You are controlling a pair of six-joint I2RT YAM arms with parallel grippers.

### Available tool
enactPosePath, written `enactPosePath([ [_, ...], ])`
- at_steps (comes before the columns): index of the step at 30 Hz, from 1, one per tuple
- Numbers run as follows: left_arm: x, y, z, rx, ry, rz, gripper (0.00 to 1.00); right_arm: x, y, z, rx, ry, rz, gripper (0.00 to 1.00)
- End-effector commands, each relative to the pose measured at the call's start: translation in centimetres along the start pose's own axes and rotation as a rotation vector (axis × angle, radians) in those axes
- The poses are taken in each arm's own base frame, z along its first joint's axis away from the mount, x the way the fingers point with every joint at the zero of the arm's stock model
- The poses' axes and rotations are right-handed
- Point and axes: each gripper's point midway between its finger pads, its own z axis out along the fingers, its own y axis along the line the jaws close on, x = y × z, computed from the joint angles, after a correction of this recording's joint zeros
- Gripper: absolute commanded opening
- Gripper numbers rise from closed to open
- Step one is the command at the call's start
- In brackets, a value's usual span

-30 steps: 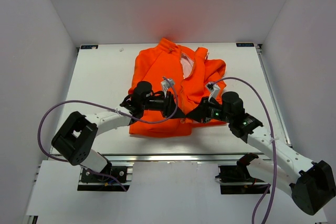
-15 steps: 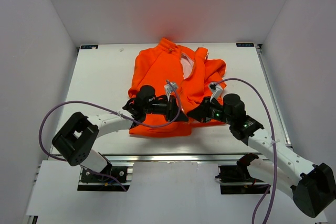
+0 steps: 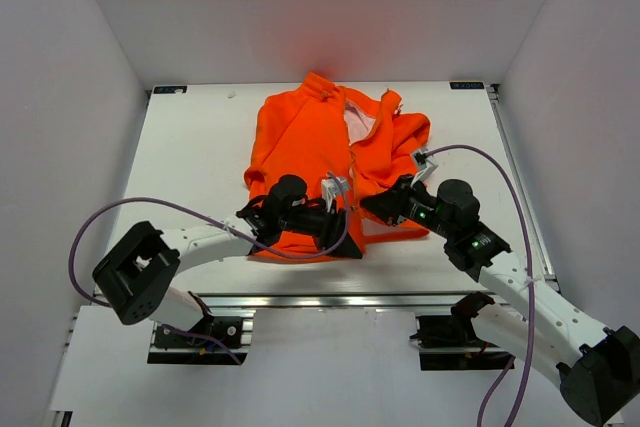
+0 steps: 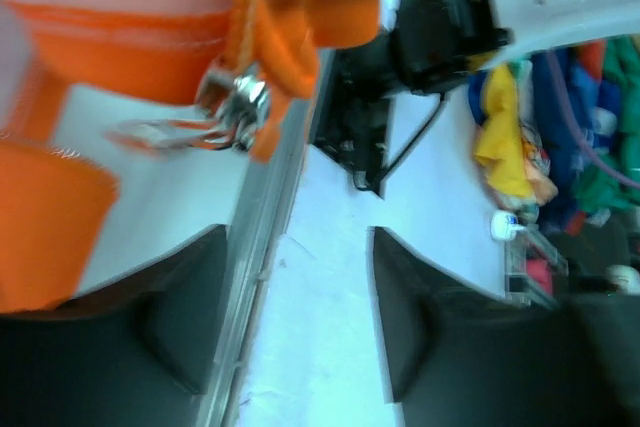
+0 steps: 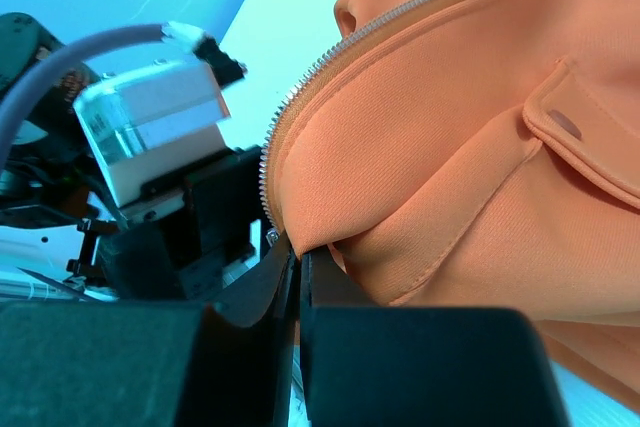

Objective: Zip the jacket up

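1. The jacket (image 3: 310, 137): bright orange, lying on the white table (image 3: 190, 167). Its collar points to the far edge and its hem to my bases. The front is parted at the neck, where pale lining shows.
2. Zipper (image 5: 400, 22): light teeth along the front edge. In my right wrist view they curve down to my right fingertips.
3. Flap pocket (image 5: 580, 137): one snap on it, on the panel beside the zipper.
4. My right gripper (image 3: 372, 209): low on the front panel at my right side, near the hem. The jaws are together, clamped on the jacket's front edge at the lower end of the teeth. The fabric bulges up above the pinch.
5. My left gripper (image 3: 345, 242): at the hem by the centre front, near my right gripper. The jaws are apart with nothing between them. The fingers (image 4: 190, 317) frame the table's near edge.
6. Metal zipper piece (image 4: 235, 97): small and blurred. It hangs at an orange edge ahead of my left fingers, apart from them.
7. Purple cable (image 3: 150, 205): loops along my left arm.
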Motion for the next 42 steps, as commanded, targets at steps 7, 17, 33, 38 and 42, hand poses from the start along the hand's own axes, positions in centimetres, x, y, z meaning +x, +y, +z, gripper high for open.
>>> enactPosePath([
  [7,-4.5,2.6,-3.0,-0.330,-0.119,0.169,0.95,-1.4,2.4,-0.6,-0.083,-0.015,-0.031,0.00],
  [17,-6.6,2.9,-0.8,-0.269,-0.071,0.304,0.68,-2.1,2.9,-0.7,-0.086,-0.027,-0.029,0.00],
  [33,-6.3,0.7,-2.6,-0.244,-0.124,0.339,0.10,-2.4,2.1,-0.3,-0.034,-0.019,-0.032,0.00],
  [38,-6.5,0.8,-2.7,-0.254,-0.132,0.350,0.00,-2.5,2.1,-0.3,-0.036,-0.019,-0.036,0.00],
  [42,-7.0,0.8,-3.0,-0.277,-0.154,0.347,0.00,-2.5,1.7,-0.2,-0.014,-0.019,-0.040,0.00],
])
